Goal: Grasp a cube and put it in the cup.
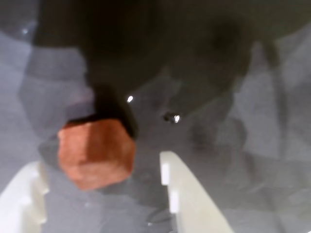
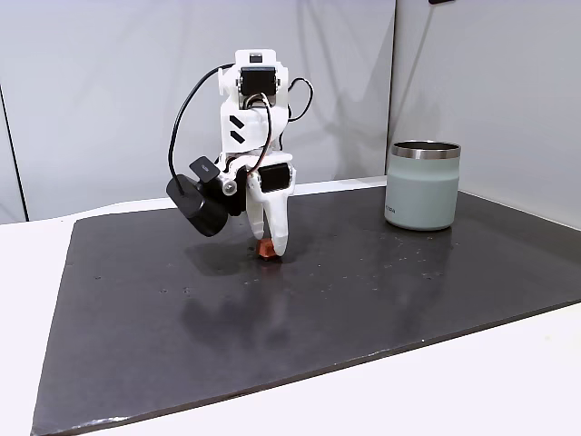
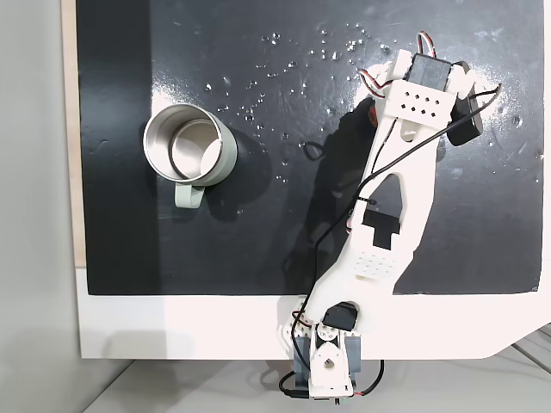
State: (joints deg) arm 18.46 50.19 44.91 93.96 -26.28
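White gripper (image 1: 102, 194) fingers straddling cube (image 1: 96, 153), cup (image 2: 422, 186) apart, no legible writing

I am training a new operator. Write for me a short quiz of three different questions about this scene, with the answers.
1. True or false: the cube already lies inside the cup.
2. In the wrist view, the cube is nearer to which white finger: left or right?
3. Fill in: the cup stands upright on the dark ___.

Key: 1. False; it sits on the mat between the gripper fingers. 2. Left. 3. Mat.
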